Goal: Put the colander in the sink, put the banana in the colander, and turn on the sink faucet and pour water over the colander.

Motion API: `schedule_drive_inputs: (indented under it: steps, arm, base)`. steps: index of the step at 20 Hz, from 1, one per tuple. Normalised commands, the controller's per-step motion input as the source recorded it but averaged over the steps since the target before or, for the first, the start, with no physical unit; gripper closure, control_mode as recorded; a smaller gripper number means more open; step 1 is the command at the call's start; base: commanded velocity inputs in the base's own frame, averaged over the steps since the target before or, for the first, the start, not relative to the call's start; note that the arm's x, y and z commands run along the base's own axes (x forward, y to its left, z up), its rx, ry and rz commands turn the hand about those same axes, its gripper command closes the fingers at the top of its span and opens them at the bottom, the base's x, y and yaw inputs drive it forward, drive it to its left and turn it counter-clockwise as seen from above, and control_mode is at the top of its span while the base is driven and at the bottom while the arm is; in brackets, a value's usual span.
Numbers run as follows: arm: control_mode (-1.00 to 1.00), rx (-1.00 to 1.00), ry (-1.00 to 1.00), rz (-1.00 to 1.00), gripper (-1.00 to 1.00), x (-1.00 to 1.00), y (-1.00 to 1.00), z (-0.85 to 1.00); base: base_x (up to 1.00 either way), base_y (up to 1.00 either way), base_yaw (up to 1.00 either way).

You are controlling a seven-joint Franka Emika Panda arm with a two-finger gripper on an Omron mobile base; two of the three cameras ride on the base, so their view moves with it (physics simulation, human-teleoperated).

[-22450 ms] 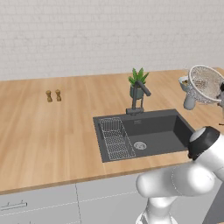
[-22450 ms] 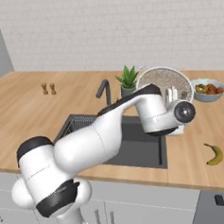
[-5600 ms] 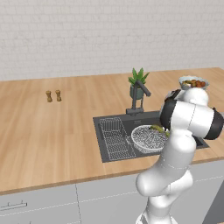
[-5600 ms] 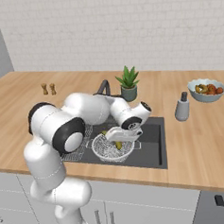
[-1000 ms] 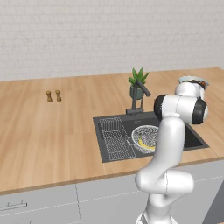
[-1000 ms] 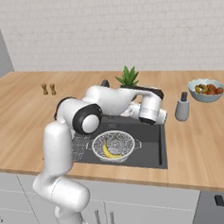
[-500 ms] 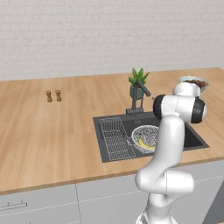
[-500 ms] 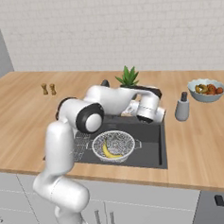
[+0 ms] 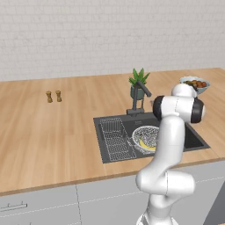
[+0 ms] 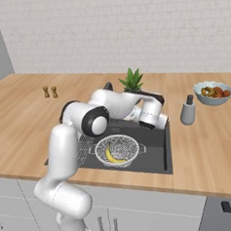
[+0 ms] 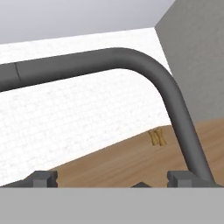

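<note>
The silver mesh colander (image 9: 146, 135) (image 10: 117, 148) sits upright in the dark grey sink (image 9: 193, 139) (image 10: 156, 145). The yellow banana (image 9: 145, 144) (image 10: 111, 156) lies inside it. The dark faucet (image 9: 139, 96) stands at the sink's back edge. Its curved pipe (image 11: 168, 94) arches right in front of my gripper (image 11: 113, 179). The gripper is open, its fingertips (image 11: 43, 177) wide apart and holding nothing. The pipe comes down by the right fingertip. In the right base view my hand (image 10: 149, 111) hovers over the sink's back edge beside the faucet. No water is visible.
A potted plant (image 9: 139, 82) (image 10: 131, 81) stands just behind the faucet. A wire rack (image 9: 116, 138) fills the sink's left section. A fruit bowl (image 10: 212, 91) and a grey bottle (image 10: 187, 111) are on the right counter, and two small shakers (image 9: 53, 96) (image 11: 157, 136) on the left.
The colander went from my gripper into the sink and the banana from the counter into it. My hand then rose to the faucet and has barely shifted in the last second.
</note>
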Motion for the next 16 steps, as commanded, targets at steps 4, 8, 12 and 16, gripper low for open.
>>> schedule_drive_inputs:
  steps: [4, 8, 12, 16]
  arm:
    - [-1.0, -0.01, 0.0, -0.02, -1.0, 0.1, 0.06, -0.19]
    - [-1.0, 0.0, 0.0, -0.02, -1.0, 0.18, 0.06, -0.14]
    - [-1.0, 0.0, 0.0, -0.02, -1.0, 0.23, 0.1, -0.11]
    - [-1.0, 0.0, 0.0, -0.03, -1.0, 0.22, 0.08, -0.12]
  base:
    - [0.0, 0.0, 0.0]
    - [0.0, 0.0, 0.0]
    - [0.0, 0.0, 0.0]
    - [0.0, 0.0, 0.0]
